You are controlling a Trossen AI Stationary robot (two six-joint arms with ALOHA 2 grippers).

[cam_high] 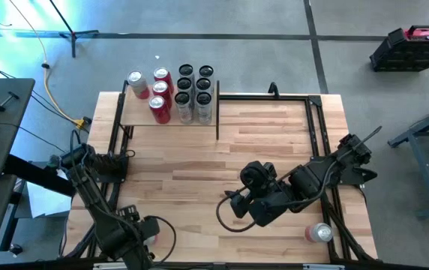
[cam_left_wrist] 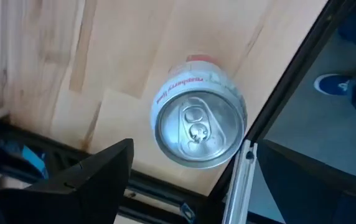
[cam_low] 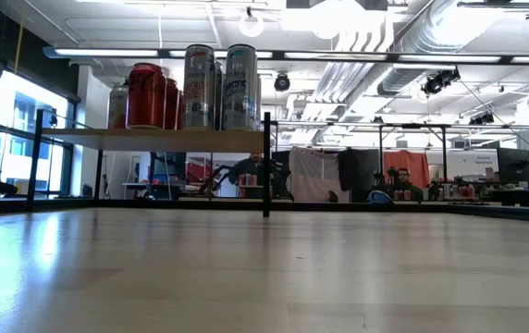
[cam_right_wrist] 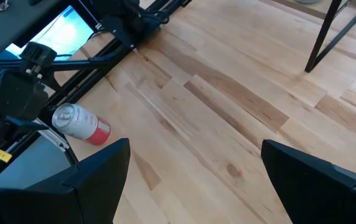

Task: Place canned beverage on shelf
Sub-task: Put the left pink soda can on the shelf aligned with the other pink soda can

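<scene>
Shelf (cam_high: pixel 143 114) stands at the far left corner of the tabletop (cam_high: pixel 274 142), already carrying three red cans (cam_high: pixel 160 94) and six silver-and-black tall cans (cam_high: pixel 194 91), all upright; bare board remains at its near left part. Two cans remain off the shelf. One can (cam_high: pixel 150 231) stands upright at the near edge toward the left corner, mostly hidden from above by the left gripper (cam_left_wrist: pixel 184 180); the left wrist view looks straight down on its lid (cam_left_wrist: pixel 198 127), so its long axis runs along the gripper's approach line and the can sits directly ahead of the spread fingers, not yet between them. A second can (cam_high: pixel 319 233) stands at the near right corner beside the frame rail. The right gripper (cam_high: pixel 237 206) hovers mid-table with fingers spread, holding nothing, and points toward the left can (cam_right_wrist: pixel 80 124), not the right-corner one. Judgement: left arm is nearer its can and aligned for a descent over it; a grasp needs the fingers lowered past the rim to the can's sides
</scene>
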